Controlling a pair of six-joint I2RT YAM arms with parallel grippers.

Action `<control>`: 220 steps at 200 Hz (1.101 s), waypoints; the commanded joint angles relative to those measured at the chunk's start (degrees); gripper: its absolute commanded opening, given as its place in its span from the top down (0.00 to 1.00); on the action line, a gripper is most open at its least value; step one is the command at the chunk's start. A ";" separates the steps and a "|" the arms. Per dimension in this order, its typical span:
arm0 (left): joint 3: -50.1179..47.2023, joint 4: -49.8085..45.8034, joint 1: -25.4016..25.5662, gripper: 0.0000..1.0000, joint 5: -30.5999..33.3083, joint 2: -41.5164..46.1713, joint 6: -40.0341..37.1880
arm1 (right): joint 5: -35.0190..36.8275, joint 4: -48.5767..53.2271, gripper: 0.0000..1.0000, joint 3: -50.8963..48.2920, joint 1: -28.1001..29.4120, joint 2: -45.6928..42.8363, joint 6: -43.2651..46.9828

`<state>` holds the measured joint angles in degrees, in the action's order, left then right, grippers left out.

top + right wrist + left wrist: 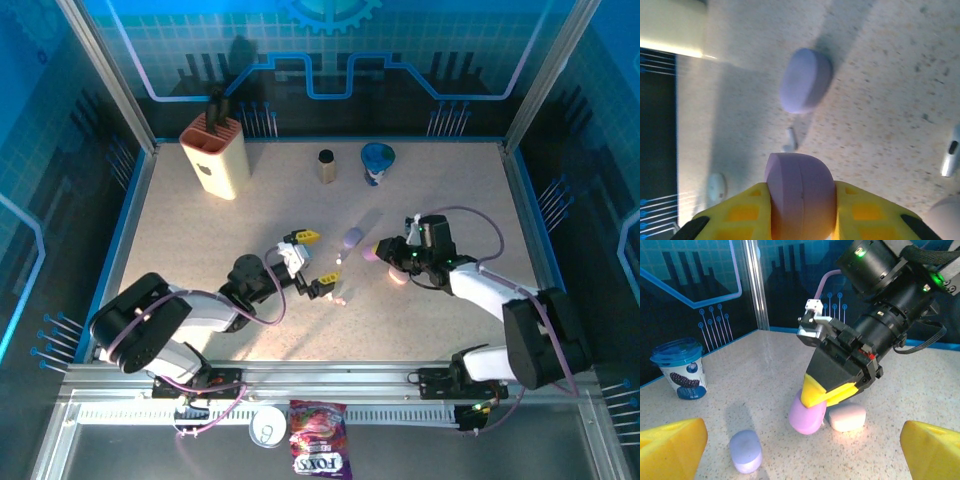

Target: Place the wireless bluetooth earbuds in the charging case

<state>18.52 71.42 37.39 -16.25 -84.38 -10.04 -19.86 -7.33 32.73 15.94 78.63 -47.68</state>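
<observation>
My left jaws stand wide apart and grasp nothing. Their yellow fingertips [671, 445] sit at the two lower corners of the left wrist view, well above the speckled beige table [200, 250].

My right jaws are clenched on a pink-purple pebble-shaped charging case [806, 415]. Their yellow fingers [740, 215] press its two sides, and the case is tilted with its lower end down near the table. Just near of it lies a pale whitish pebble-shaped case [846, 417], close beside it. A closed lavender pebble-shaped case [746, 450] lies on the table to the left of the held one, apart from it.

A tiny pale stemmed earbud [790, 139] lies loose on the table just near of the lavender case and to its left. A small white stem [950, 157] at the right edge of the right wrist view may be another earbud, but it is cut off.

Along the far side of the table stand a blue blueberry yoghurt cup [377, 162] and a small brown cylinder [326, 165]. A beige knife block [215, 155] stands at the far left. Past the near edge lie a purple sweets bag [318, 445] and a round tin [268, 425].
</observation>
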 commanded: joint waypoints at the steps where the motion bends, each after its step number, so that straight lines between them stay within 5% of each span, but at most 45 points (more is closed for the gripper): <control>1: -0.16 -7.17 0.03 0.01 -0.16 2.79 -3.86 | -0.04 -0.33 0.77 2.14 -0.51 3.53 2.97; 47: 1.04 -21.70 -0.04 0.01 -0.78 8.71 -5.94 | -2.42 -2.36 0.73 4.00 0.36 11.09 3.63; 86: 1.42 -24.81 -0.28 0.01 0.31 9.77 -6.26 | -2.35 0.10 0.65 6.22 1.01 13.23 4.90; 187: 7.78 -46.16 -4.30 0.01 9.75 14.25 2.05 | 7.76 19.13 0.35 10.48 1.31 -1.08 17.70; 220: 8.81 -51.49 -6.19 0.01 10.46 16.47 4.01 | 16.45 33.99 0.29 14.10 1.96 -4.42 27.56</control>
<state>25.32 27.24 32.67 -8.12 -70.04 -8.71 -11.77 12.10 43.42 16.64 76.40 -29.54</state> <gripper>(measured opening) 0.992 0.690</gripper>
